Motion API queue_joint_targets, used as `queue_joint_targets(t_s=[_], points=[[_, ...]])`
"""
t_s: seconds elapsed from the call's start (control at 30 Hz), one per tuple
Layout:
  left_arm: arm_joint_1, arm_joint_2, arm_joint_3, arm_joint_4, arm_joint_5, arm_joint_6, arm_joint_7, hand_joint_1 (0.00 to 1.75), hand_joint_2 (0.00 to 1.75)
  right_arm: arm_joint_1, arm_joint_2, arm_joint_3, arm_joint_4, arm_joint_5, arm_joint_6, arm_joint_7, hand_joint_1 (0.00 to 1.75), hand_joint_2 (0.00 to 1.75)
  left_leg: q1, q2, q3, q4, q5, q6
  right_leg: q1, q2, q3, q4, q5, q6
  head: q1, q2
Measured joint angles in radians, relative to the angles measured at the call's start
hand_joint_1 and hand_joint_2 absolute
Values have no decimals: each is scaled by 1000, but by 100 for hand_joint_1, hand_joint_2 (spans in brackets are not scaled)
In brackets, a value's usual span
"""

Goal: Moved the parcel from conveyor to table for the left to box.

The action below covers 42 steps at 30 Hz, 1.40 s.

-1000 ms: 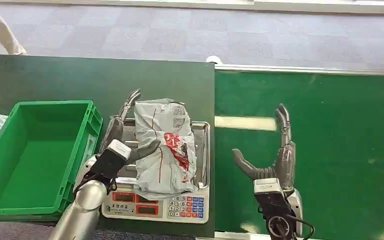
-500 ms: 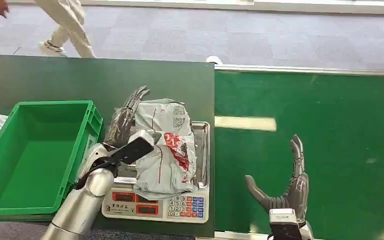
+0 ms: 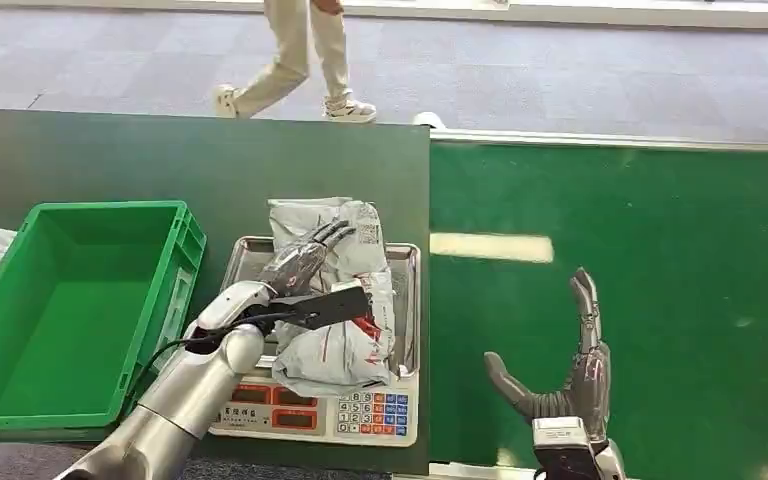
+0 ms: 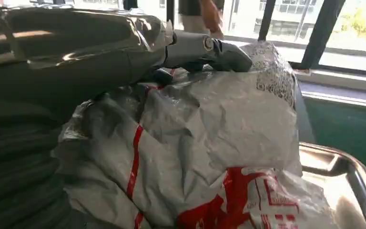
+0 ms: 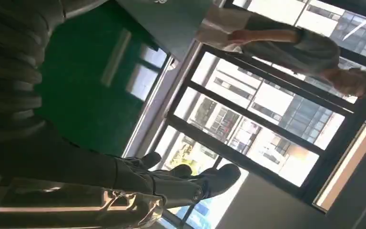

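Parcel lies on the scale, under the left robot hand.

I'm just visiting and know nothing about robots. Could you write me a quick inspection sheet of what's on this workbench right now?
Surface: dark green table; green conveyor beside it.
Job's things: grey parcel with red print lies on the scale; green box holds nothing.
Clutter: whitish plastic bag at the table's left edge.
Hands: left hand rests on the parcel, fingers over its top; right hand open above the conveyor.
Cables: black cable along the left arm.
Surroundings: person walking past on grey floor.
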Motion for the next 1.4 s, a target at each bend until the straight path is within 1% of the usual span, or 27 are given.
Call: queue_joint_targets(t_s=[0.03, 0.07, 0.17, 0.2, 0.27, 0.37, 0.43, 0.47, 0.6, 0.77, 0.83, 0.87, 1.1, 1.13, 1.2, 1.27, 1.3, 1.33, 1.4], points=[[-7, -1, -3, 16, -2, -6, 0, 162, 175, 0, 0, 0, 0, 0, 0, 0, 0, 175, 0, 0, 0, 0, 0, 0, 0, 0, 1, 0, 0, 0, 0, 0], [-16, -3, -6, 33, -2, -13, -1, 169, 175, 0, 0, 0, 0, 0, -1, 0, 0, 175, 0, 0, 1, 0, 0, 0, 0, 0, 1, 0, 0, 0, 0, 0], [-37, -5, -6, 69, 24, -32, -30, 173, 175, 0, -1, 0, 0, 3, -2, 0, 0, 175, 0, 0, 3, 0, 0, 0, 0, 0, 4, 0, 0, 0, 0, 0], [-42, -5, -6, 78, 38, -39, -41, 169, 175, 0, -1, 0, 0, 4, -3, 0, 0, 175, 0, 0, 4, 0, 0, 0, 0, 0, 4, 0, 0, 0, 0, 0], [-46, -5, -4, 87, 68, -50, -59, 171, 175, 1, -1, 0, 0, 9, -5, 3, 0, 175, 0, 0, 4, 0, 1, 0, 0, 0, 5, 0, 0, 0, 0, 0], [-46, -5, -2, 87, 115, -52, -72, 168, 175, 2, -1, 0, -2, 13, -8, 12, 0, 175, 0, 0, 4, 0, 1, 0, 0, 0, 4, 0, 0, 0, 0, 0], [-42, -5, 2, 83, 157, -40, -84, 171, 175, 3, -1, -1, -2, 14, -8, 20, 0, 175, 0, 0, 4, 0, 1, 0, 0, 0, 4, 0, 0, 0, 0, 0], [-37, -6, 7, 76, 176, -30, -90, 164, 175, 4, -1, -1, -3, 16, -8, 24, 0, 175, 0, 0, 4, 0, 1, 0, 0, 0, 4, 0, 0, 0, 0, 0], [7, -8, 35, 11, 271, 31, -124, 166, 175, 11, -1, -2, -11, 19, -8, 32, 0, 175, 0, 0, 2, 0, 0, 0, 0, 0, 1, 0, 0, 0, 0, 0], [70, -6, 90, -119, 368, 132, -148, 166, 175, 18, -1, -2, -14, 19, -8, 35, 0, 175, 0, 0, 1, 0, 0, 0, 0, 0, 0, 0, 0, 0, 0, 0], [84, -3, 105, -158, 378, 136, -148, 166, 175, 19, -1, -2, -14, 18, -8, 35, 0, 175, 0, 0, 1, 0, 0, 0, 0, 0, 0, 0, 0, 0, 0, 0], [90, -1, 111, -174, 378, 137, -148, 171, 175, 19, -1, -2, -14, 18, -8, 35, 0, 175, 0, 0, 1, 0, 0, 0, 0, 0, 0, 0, 0, 0, 0, 0], [102, 1, 120, -202, 379, 137, -148, 169, 175, 19, -1, -2, -14, 18, -8, 35, 0, 175, 0, 0, 1, 0, 0, 0, 0, 0, 0, 0, 0, 0, 0, 0], [147, 6, 153, -302, 459, 283, -232, 171, 175, 19, -1, -3, -13, 13, -12, 35, 0, 175, 0, 0, 0, 0, 0, 0, 0, 1, 0, 0, 0, 0, 0, 0], [172, 12, 174, -368, 486, 356, -258, 169, 175, 18, -2, -3, -11, 13, -25, 35, 0, 175, 0, 0, 0, 0, 0, 0, 0, 1, 0, 0, 0, 0, 0, 0], [195, 26, 200, -432, 487, 427, -269, 171, 175, 19, -2, -3, -5, 12, -38, 36, 0, 175, 0, 0, -1, 0, 0, 0, 0, 1, -1, 0, 0, 0, 0, 0], [203, 32, 213, -456, 486, 457, -271, 168, 175, 19, -3, -3, -2, 10, -45, 38, 0, 175, 0, 0, -1, 0, 0, 0, 0, 1, -1, 0, 0, 0, 0, 0], [209, 42, 230, -476, 486, 483, -271, 171, 175, 20, -3, -3, 2, 9, -52, 39, 0, 175, 0, 0, -1, 0, 0, 0, 0, 1, -1, 0, 0, 0, 0, 0], [220, 57, 268, -509, 481, 529, -272, 171, 175, 23, -4, -3, 6, 9, -63, 40, 0, 175, 0, 0, -1, -1, 0, 0, 0, 0, -1, 0, 0, 0, 0, 0]])
